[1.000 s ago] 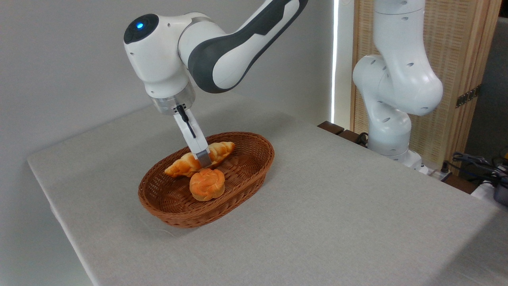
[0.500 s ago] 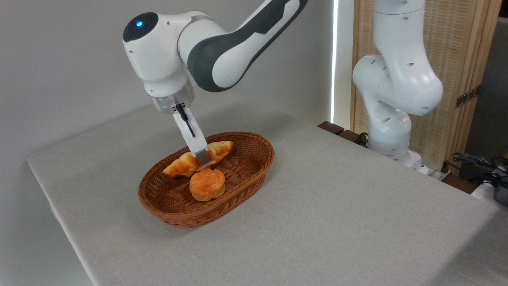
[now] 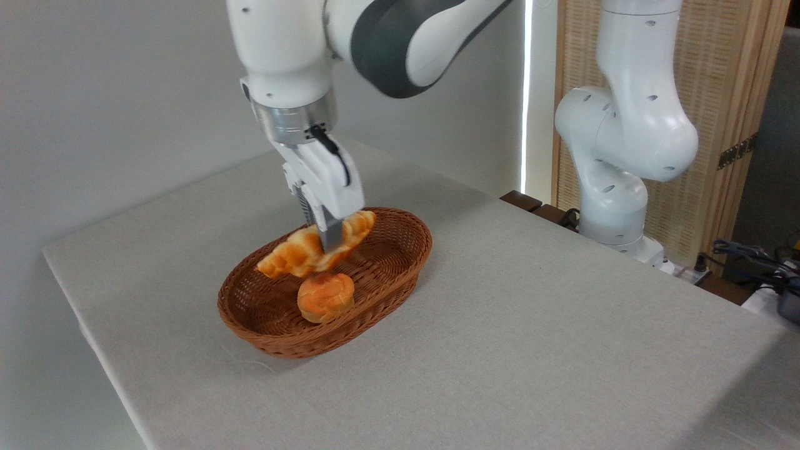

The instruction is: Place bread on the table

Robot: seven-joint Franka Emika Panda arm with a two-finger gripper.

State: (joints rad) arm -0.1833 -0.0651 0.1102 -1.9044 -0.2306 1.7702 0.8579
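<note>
Bread (image 3: pixel 294 255), the long golden-orange leaf-shaped pastry with ridged edges, is now lifted off the floor of the oval brown wicker basket (image 3: pixel 400 262); a second ago it lay lower, against the basket's back wall. My gripper (image 3: pixel 330 240) has risen and swung more upright since then, jaws pinching the pastry across its middle. I judge the grasp holds and the lift-out is under way, though the pastry hangs over the basket, not yet clear of the rim. It tilts, right tip higher, left tip drooping, slightly blurred. The small round knotted orange bun (image 3: pixel 325 296) sits below it in the basket, looks close but apart. The light grey cloth-like table (image 3: pixel 531 325) around is where I set it next.
</note>
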